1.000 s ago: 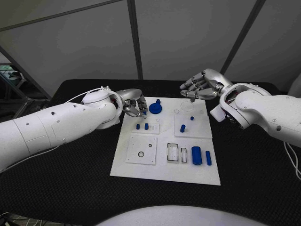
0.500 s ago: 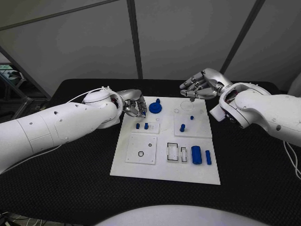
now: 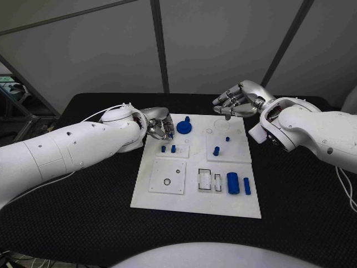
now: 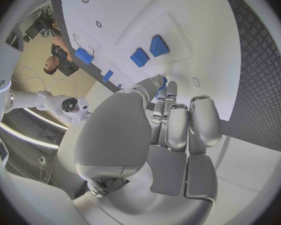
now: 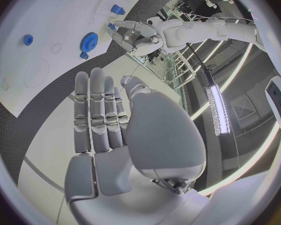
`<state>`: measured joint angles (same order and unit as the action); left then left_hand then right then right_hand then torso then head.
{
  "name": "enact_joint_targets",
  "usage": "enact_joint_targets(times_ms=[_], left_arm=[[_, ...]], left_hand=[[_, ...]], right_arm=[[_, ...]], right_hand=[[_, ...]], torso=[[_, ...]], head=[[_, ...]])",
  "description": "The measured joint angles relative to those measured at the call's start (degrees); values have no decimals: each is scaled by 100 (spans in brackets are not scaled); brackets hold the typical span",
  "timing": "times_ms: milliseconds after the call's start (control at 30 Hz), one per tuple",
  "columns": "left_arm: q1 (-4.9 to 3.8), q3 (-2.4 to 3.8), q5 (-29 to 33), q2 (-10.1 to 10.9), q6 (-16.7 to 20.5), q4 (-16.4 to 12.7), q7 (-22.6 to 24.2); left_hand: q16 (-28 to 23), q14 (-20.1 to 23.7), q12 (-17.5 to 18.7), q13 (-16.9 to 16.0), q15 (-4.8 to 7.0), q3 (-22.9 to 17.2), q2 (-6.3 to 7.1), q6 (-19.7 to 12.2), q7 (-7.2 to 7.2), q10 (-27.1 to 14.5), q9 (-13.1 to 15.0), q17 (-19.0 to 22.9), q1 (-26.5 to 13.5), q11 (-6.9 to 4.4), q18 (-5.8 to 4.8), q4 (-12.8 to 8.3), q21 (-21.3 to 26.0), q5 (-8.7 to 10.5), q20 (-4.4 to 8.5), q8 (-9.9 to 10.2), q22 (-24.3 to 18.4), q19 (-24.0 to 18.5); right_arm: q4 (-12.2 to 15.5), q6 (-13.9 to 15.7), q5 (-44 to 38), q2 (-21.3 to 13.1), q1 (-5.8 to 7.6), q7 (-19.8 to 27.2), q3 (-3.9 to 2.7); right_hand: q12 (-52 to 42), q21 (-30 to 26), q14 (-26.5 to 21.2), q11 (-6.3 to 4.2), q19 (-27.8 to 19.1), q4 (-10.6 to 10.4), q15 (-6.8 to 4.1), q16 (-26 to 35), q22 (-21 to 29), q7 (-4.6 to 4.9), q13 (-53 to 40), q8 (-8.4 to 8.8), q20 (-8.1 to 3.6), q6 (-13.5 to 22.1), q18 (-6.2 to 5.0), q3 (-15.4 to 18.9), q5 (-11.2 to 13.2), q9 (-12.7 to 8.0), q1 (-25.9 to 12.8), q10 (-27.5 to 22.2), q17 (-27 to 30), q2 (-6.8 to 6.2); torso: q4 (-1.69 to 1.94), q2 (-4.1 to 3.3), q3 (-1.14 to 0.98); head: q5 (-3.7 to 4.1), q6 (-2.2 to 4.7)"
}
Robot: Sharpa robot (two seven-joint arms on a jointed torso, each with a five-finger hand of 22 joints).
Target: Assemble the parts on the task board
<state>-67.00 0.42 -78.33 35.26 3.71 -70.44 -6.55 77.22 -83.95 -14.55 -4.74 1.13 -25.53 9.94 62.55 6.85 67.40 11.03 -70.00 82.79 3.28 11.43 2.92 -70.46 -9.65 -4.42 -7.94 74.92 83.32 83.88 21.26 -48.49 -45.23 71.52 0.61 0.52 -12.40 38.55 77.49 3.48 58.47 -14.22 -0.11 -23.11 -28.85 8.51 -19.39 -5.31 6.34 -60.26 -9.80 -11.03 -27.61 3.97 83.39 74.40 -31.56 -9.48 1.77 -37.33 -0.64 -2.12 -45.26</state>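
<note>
The white task board (image 3: 196,201) lies in the middle of the black table. My left hand (image 3: 158,128) hovers at its far left corner, fingers curled, and a small blue part (image 4: 163,80) shows pinched at the fingertips. Beside it a blue gear (image 3: 185,128) sits on the board. Two short blue pegs (image 3: 169,149) stand just nearer, and another peg (image 3: 216,151) stands in the right plate. My right hand (image 3: 239,101) hangs over the board's far right corner, holding nothing, with its fingers (image 5: 97,110) straight and side by side.
A thick blue cylinder (image 3: 233,183) and a slimmer one (image 3: 247,186) lie near the board's front right, beside rectangular slots (image 3: 204,180). A plate with a round hole (image 3: 167,182) sits at the front left. Black table (image 3: 82,206) surrounds the board.
</note>
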Motion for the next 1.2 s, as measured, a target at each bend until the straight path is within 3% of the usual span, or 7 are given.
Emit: enact_joint_targets(times_ms=[1067, 1133, 1200], left_arm=[[0, -31, 14, -59, -105, 55, -4], [0, -44, 15, -74, -118, 86, -8], [4, -52, 15, -78, -134, 104, -19]], left_hand=[[22, 0, 0, -1, 0, -16, 0, -1, 0, 21, 2, 13, 0, -21, -1, -16, 0, 21, 0, 16, -1, 0], [50, 0, 163, 33, 0, -51, 113, -276, 65, -26, -123, 47, -163, 26, 0, -51, 1, 20, 0, 264, -1, 0], [63, 0, 243, 51, 0, -56, 146, -418, 87, -54, -205, 62, -221, 54, 1, -56, 42, 20, 0, 388, -1, 0]], right_arm=[[3, -3, 0, 0, 0, 1, 0], [3, -3, 0, 0, 0, 1, 0], [3, -3, 0, -1, 0, 1, 0]], right_hand=[[0, 0, 0, 0, 0, 0, 0, 0, 0, 0, 1, 0, 0, 0, 0, 0, 0, 0, 0, 0, 2, 0], [0, 0, 0, 0, 0, 0, 0, 0, 0, 0, 1, 0, 0, 0, 0, 0, 0, 0, 0, 0, 2, 0], [0, 0, 0, 0, 0, 0, 0, 0, 0, 0, 1, 0, 0, 0, 0, 0, 0, 0, 0, 0, 2, 0]], torso=[[0, 1, 0], [0, 1, 0], [0, 1, 1]], head=[[4, -24], [5, -25], [5, -29]])
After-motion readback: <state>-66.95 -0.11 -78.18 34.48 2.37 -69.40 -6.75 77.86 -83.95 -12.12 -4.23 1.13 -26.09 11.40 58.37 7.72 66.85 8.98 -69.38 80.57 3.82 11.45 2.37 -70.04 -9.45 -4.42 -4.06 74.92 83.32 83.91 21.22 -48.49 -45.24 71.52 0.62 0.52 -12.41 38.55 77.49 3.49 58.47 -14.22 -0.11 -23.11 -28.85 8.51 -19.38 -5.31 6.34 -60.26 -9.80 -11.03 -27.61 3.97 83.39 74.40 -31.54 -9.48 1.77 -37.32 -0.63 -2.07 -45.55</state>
